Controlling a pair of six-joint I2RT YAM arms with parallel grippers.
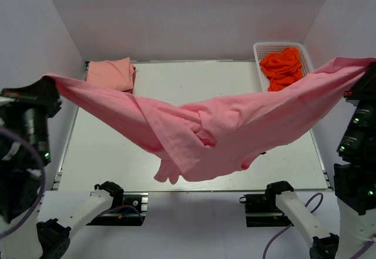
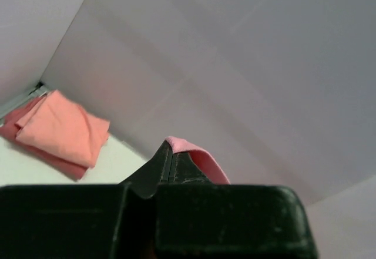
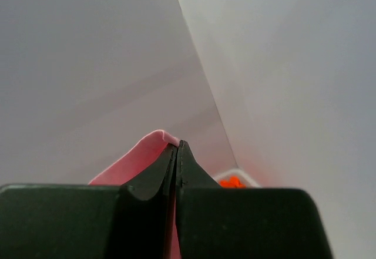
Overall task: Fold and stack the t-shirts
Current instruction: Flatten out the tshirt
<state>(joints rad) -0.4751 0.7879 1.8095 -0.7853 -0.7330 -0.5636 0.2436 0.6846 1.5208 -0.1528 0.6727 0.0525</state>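
A rose pink t-shirt hangs stretched between my two grippers, high above the table, sagging in a bunched fold at the middle. My left gripper is shut on its left end; in the left wrist view the pink hem loops over the closed fingertips. My right gripper is shut on its right end; the right wrist view shows pink cloth pinched at the tips. A paler salmon pink t-shirt lies folded at the table's far left corner, also in the left wrist view.
A white basket holding orange cloth stands at the far right corner. White walls enclose the table on three sides.
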